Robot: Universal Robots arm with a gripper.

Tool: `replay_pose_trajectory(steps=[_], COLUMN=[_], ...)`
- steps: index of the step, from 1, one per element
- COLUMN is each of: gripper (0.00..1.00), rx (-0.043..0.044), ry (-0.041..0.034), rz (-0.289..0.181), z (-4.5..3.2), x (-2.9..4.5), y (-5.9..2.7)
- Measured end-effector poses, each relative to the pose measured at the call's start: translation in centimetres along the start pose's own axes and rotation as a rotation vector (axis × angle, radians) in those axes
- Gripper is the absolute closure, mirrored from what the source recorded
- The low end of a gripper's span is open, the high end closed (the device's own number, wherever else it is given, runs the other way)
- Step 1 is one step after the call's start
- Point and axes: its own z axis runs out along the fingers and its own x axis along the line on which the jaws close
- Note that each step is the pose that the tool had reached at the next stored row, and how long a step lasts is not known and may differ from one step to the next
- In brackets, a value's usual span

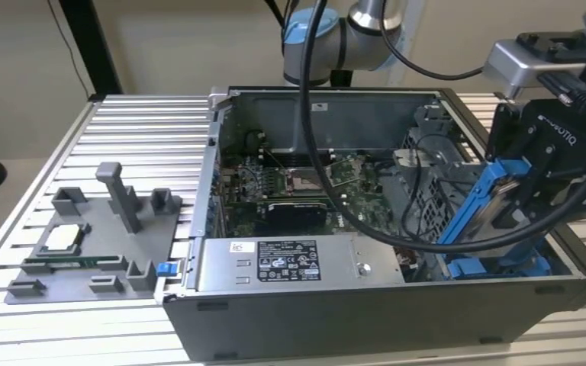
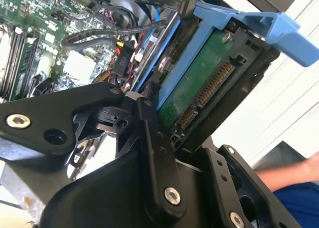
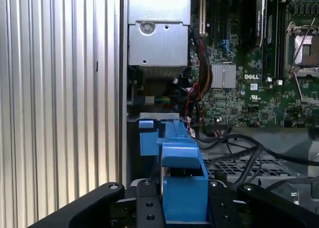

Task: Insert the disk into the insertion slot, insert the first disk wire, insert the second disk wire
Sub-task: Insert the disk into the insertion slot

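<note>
Second wrist view: blue-framed, green-bottomed disk (image 2: 199, 77)

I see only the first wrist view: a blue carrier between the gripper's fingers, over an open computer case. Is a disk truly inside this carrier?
Observer: Yes. In the second wrist view the disk shows its green circuit board and connector inside the blue carrier.
Operator: Is it held level?
Observer: No. In the exterior view the gripper holds it steeply tilted, lower end down toward the insertion slot. Whether they touch I cannot tell.
Operator: Is somebody near?
Observer: A person's arm in a blue sleeve appears in the second wrist view, beyond the gripper's body.
</note>
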Motion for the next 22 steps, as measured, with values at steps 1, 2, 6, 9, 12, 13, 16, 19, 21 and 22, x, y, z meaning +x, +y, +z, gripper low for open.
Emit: replay_pose_trajectory(steps=[1, 2, 6, 9, 12, 13, 16, 19, 21, 22], gripper=[1.00, 1.00, 1.00, 1.00, 1.00, 1.00, 1.00, 1.00, 1.00, 0.00], rx=[0.0000, 0.0000, 0.0000, -0.0001, -0.0002, -0.0001, -0.0002, -0.0002, -0.0003, -0.0003], ry=[0.0000, 0.0001, 0.0001, 0.0001, 0.0001, 0.0001, 0.0003, 0.0002, 0.0003, 0.0002], rz=[0.000, 0.000, 0.000, 0.000, 0.000, 0.000, 0.000, 0.000, 0.000, 0.000], z=[0.18, 0.35, 1.09, 1.63, 2.05, 2.05, 2.05, 2.06, 2.07, 2.07], x=[0.01, 0.01, 0.04, 0.05, 0.07, 0.07, 0.07, 0.07, 0.07, 0.07], y=[-0.01, -0.01, -0.04, -0.06, -0.07, -0.07, -0.07, -0.07, -0.07, -0.06])
